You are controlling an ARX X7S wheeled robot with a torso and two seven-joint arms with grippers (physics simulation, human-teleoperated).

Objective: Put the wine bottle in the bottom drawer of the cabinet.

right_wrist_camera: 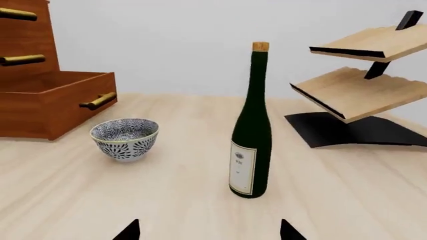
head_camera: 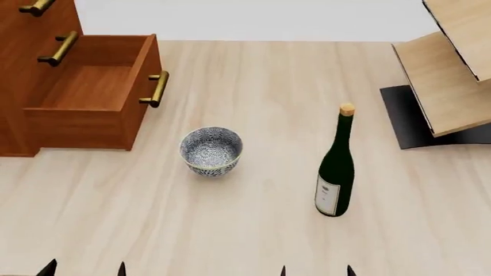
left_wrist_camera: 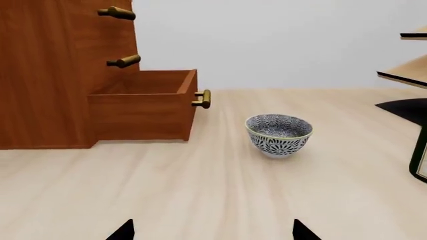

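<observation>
The wine bottle (head_camera: 335,178) stands upright on the table right of centre, dark green with a tan cork and white label; it also shows in the right wrist view (right_wrist_camera: 251,130) and as an edge in the left wrist view (left_wrist_camera: 419,157). The cabinet (head_camera: 23,34) stands at the far left with its bottom drawer (head_camera: 92,86) pulled open and empty, also in the left wrist view (left_wrist_camera: 143,102). My left gripper (head_camera: 84,269) is open and empty at the near edge. My right gripper (head_camera: 316,270) is open and empty, in front of the bottle.
A blue-white patterned bowl (head_camera: 211,150) sits between the drawer and the bottle. A pale wooden rack with a black base (head_camera: 441,75) stands at the far right. Two upper drawer fronts with brass handles (head_camera: 57,47) are shut.
</observation>
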